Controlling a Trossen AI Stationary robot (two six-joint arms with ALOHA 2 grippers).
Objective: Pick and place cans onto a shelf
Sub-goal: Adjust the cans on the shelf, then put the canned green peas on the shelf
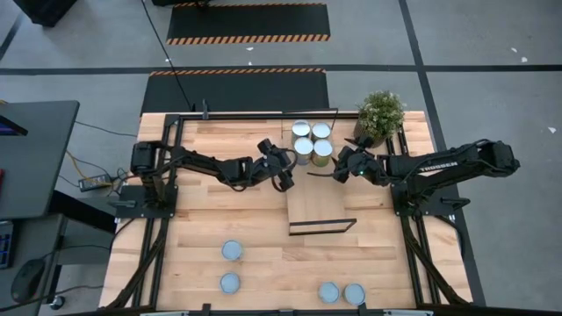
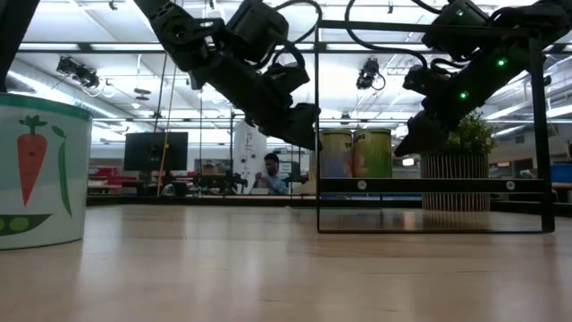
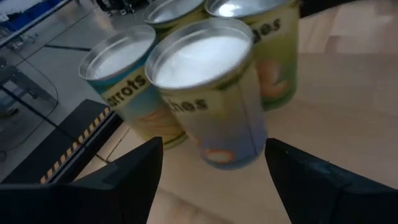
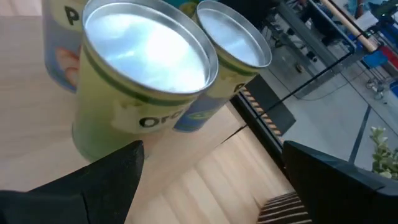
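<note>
Several cans stand upright in a tight cluster (image 1: 312,140) on the far end of the shelf (image 1: 318,206), a light-wood board with a thin black wire frame. My left gripper (image 1: 285,173) is open just left of the cluster. In its wrist view its fingers (image 3: 140,171) stand on either side of the nearest can (image 3: 208,93), apart from it. My right gripper (image 1: 338,167) is open just right of the cluster, facing a green-labelled can (image 4: 146,81) without touching it. In the low view two cans (image 2: 355,152) show on the shelf between both grippers.
Several more cans stand on the tabletop near its front edge: two at the left (image 1: 231,266), two at the right (image 1: 342,293). One with a carrot picture (image 2: 40,170) is close to the low camera. A potted plant (image 1: 380,112) stands at the far right of the shelf.
</note>
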